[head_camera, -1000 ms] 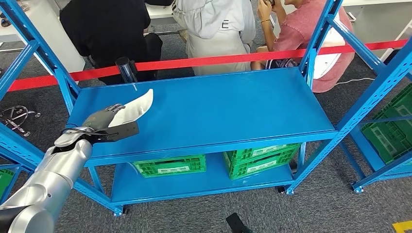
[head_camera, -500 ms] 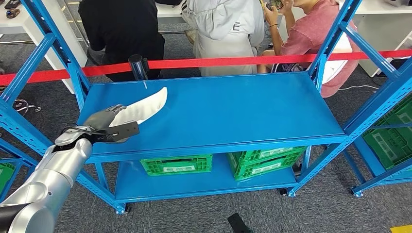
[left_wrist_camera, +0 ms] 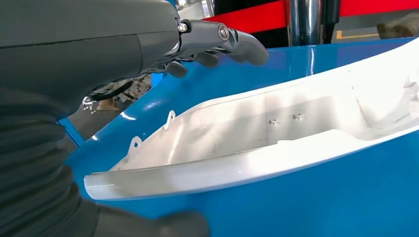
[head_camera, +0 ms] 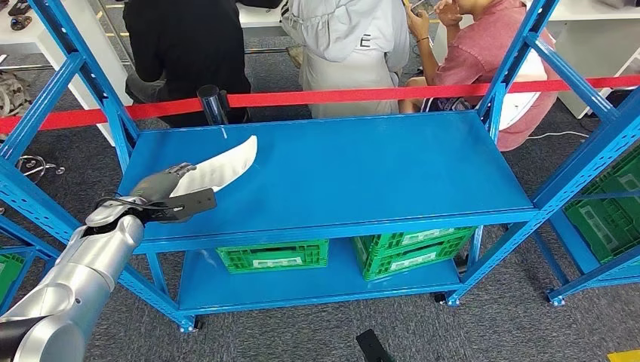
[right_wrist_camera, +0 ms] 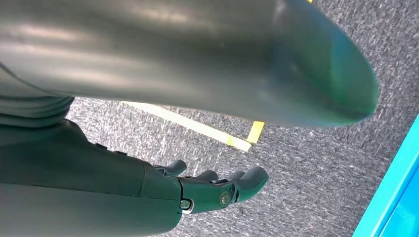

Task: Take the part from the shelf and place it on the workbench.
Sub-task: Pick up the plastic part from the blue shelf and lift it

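White part (head_camera: 219, 167) near shelf (head_camera: 362, 181) edge

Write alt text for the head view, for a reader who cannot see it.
The robot's left hand is open beside one end of a long curved white part on the top of a blue shelf. Green crates sit on the shelf's lower level, and three people sit beyond a red barrier tape.

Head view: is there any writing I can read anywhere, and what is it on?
"E": on the back of a person's grey hooded top.
White labels on the green crates under the blue shelf: too small to read.
White part: no writing seen.
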`<action>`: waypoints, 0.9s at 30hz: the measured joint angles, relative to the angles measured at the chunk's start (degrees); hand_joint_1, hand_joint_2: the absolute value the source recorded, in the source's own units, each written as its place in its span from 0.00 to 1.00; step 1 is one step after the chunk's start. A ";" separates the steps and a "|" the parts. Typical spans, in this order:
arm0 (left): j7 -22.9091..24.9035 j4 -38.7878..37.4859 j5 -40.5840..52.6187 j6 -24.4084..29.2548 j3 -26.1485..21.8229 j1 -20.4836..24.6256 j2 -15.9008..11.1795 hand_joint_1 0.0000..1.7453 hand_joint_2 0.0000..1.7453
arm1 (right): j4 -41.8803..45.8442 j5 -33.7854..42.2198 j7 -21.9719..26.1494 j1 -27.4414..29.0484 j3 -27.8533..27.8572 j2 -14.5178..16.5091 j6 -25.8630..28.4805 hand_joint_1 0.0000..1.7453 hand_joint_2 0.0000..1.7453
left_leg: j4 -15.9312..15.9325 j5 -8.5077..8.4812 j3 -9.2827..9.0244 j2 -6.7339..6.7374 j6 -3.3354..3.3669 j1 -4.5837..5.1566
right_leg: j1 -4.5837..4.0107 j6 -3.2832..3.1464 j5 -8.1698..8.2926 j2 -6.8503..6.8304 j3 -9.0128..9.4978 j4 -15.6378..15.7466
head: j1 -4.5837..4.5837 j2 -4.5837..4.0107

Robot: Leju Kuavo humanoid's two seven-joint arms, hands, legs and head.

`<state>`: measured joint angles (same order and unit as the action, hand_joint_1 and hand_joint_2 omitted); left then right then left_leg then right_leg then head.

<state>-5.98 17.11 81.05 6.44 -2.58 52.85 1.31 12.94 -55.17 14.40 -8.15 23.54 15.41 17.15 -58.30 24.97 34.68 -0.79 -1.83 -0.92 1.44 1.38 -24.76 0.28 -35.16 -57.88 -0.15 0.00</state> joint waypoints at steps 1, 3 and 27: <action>-0.15 0.00 -0.14 -0.13 0.00 0.00 0.00 1.00 0.50 | 0.00 0.05 0.02 0.00 0.02 0.00 0.01 0.00 0.00 | 0.01 0.00 0.00 0.00 -0.01 0.00 | 0.00 0.00 0.00 0.00 -0.01 0.00 | 0.00 0.00; -0.40 0.00 -0.39 -0.36 0.00 0.00 0.00 1.00 1.00 | 0.00 0.13 0.04 0.01 0.08 0.00 0.02 0.00 0.00 | 0.03 -0.01 0.00 0.00 -0.01 0.00 | 0.00 0.00 0.00 0.00 -0.01 -0.01 | 0.00 0.00; -0.26 0.04 -1.42 -0.55 0.00 0.37 -0.24 1.00 1.00 | 0.00 0.63 0.01 -0.03 0.83 -0.03 0.63 0.00 0.00 | 0.08 -0.03 -0.08 0.03 -0.04 0.00 | 0.00 -0.01 -0.01 0.01 0.02 -0.01 | 0.01 0.00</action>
<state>-6.24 17.16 79.63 5.89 -2.58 53.22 1.08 12.94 -54.53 14.41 -8.17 24.37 15.38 17.79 -58.22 24.95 34.61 -0.76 -1.88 -0.92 1.44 1.37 -24.76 0.29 -35.14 -57.89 -0.15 0.00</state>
